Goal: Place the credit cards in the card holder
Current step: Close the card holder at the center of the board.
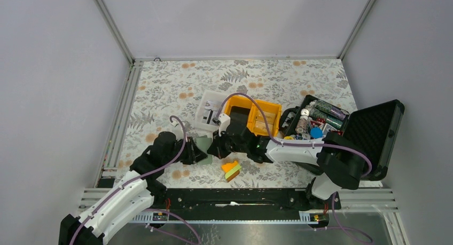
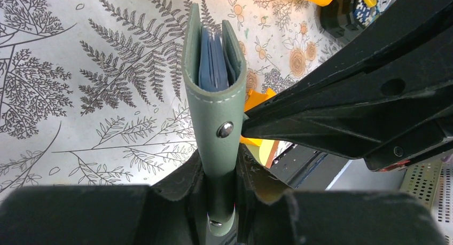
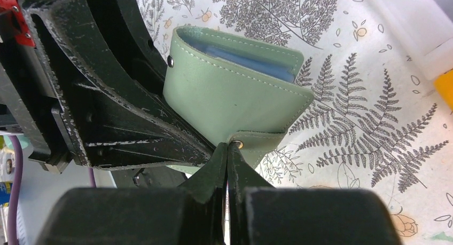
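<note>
The grey-green card holder [image 1: 203, 144] is held on edge above the patterned cloth, between the two arms. My left gripper [image 2: 221, 167] is shut on its folded spine, and the blue inner panels [image 2: 212, 63] show in the gap between the covers. My right gripper [image 3: 228, 147] is shut, with its tips against the snap tab [image 3: 251, 143] at the card holder's [image 3: 229, 98] lower corner. I cannot tell whether the tab is pinched between them. In the left wrist view the right gripper's finger [image 2: 331, 109] touches the card holder [image 2: 216, 103] beside the metal snap. Credit cards lie in the white tray.
An orange bin [image 1: 265, 118] and a white tray [image 1: 208, 110] stand just behind the grippers. An orange-yellow-green wedge block [image 1: 231, 171] lies in front of them. At the right an open black foam-lined case [image 1: 374, 133] holds poker chips [image 1: 316, 132].
</note>
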### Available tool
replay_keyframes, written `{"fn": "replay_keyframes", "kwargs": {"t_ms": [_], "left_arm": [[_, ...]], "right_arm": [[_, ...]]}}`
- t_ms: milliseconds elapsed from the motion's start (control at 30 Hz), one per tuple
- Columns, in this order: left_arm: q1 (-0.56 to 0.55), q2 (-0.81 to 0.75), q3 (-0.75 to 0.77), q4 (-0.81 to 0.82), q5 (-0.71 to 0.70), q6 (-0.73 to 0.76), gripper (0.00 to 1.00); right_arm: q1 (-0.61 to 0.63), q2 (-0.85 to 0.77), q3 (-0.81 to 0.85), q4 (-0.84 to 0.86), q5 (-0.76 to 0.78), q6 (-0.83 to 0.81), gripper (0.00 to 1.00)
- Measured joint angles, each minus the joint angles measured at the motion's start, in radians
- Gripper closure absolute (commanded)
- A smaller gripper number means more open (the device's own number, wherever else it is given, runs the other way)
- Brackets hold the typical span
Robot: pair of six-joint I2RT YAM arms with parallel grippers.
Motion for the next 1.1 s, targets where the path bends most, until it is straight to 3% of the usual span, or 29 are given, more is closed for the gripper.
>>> {"fn": "replay_keyframes", "kwargs": {"t_ms": [267,300,467,500,633,767,867,1000,1100], "left_arm": [[-0.01,0.01,-0.014,-0.008,-0.014,0.002,1.0],[-0.012,0.01,-0.014,-0.012,-0.022,0.003,1.0],[-0.024,0.008,0.019,-0.053,-0.073,0.017,1.0],[-0.019,0.008,0.025,-0.05,-0.066,0.014,0.96],[0.03,0.037,0.03,0.023,-0.039,-0.016,0.87],[0.071,0.127,0.026,0.111,-0.036,-0.041,0.73],[0.079,0.214,0.006,0.166,-0.043,-0.056,0.49],[0.105,0.279,-0.04,0.238,-0.08,-0.074,0.17],[0.138,0.305,-0.055,0.244,-0.113,-0.084,0.02]], "right_arm": [[-0.011,0.035,0.013,-0.008,-0.05,0.01,1.0],[-0.012,0.036,0.013,-0.01,-0.05,0.01,0.95],[-0.013,0.025,0.019,-0.016,-0.032,0.011,0.52],[-0.016,0.014,0.019,-0.017,-0.01,0.005,0.45],[-0.056,-0.081,0.002,-0.032,0.069,0.002,0.26],[-0.126,-0.195,-0.057,-0.047,0.142,0.0,0.1],[-0.188,-0.262,-0.108,-0.086,0.188,-0.006,0.02],[-0.274,-0.34,-0.16,-0.167,0.228,-0.016,0.0],[-0.338,-0.399,-0.177,-0.23,0.252,-0.024,0.0]]}}
